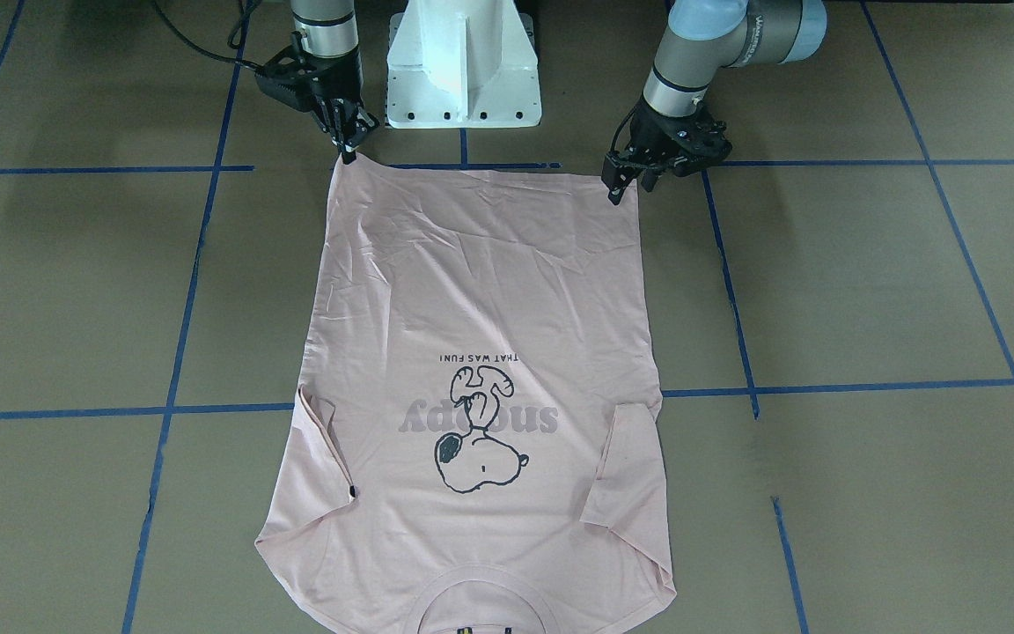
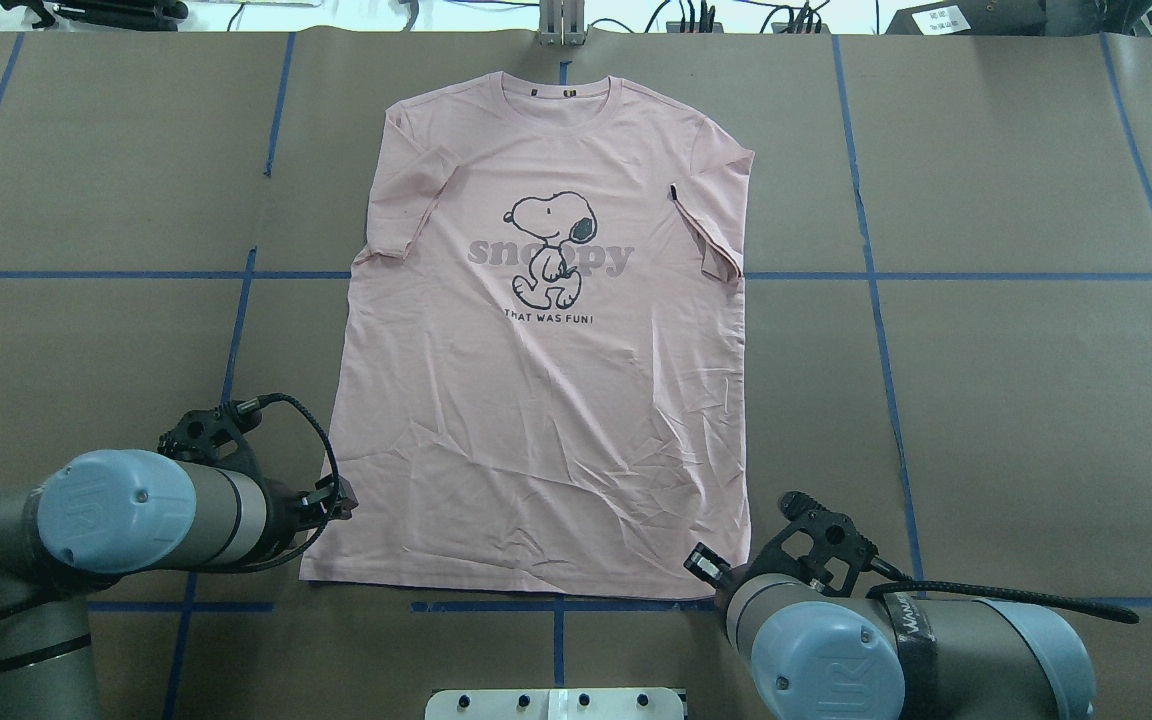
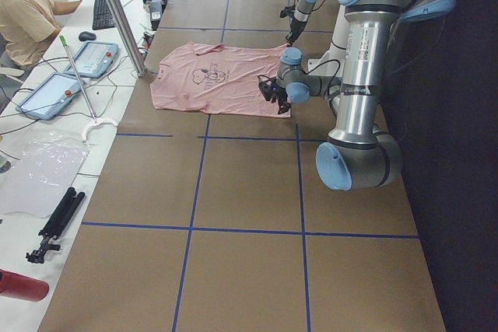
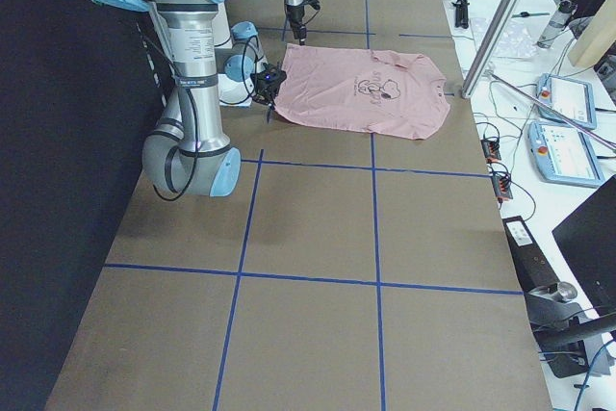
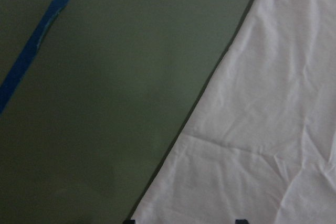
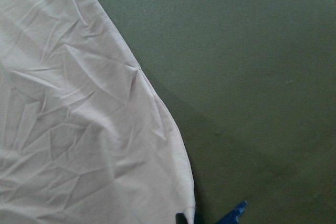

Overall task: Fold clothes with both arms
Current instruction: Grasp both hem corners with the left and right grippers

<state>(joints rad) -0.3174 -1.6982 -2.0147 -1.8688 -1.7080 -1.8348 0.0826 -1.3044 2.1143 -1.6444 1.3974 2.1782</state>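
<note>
Since the shirt [image 1: 489, 264] lies flat and print-up in the middle of the table [image 1: 868, 282], collar away from the robot and hem nearest it, with its length not yet folded, I judge this to be the opening grasp before the first fold. The sleeves lie turned in along the sides. Each hem corner has a claw at it. The right gripper [image 1: 349, 155] has its tip on its corner, and the jaws look drawn together on the cloth there. The left gripper [image 1: 627, 187] is low over the other corner, and its wrist view shows the tips apart, straddling the shirt's edge without pinching it. Next, the left jaws probably need to close on both layers. Then both arms would lift level and carry the hem toward the collar, keeping it taut so the crease runs straight.
</note>
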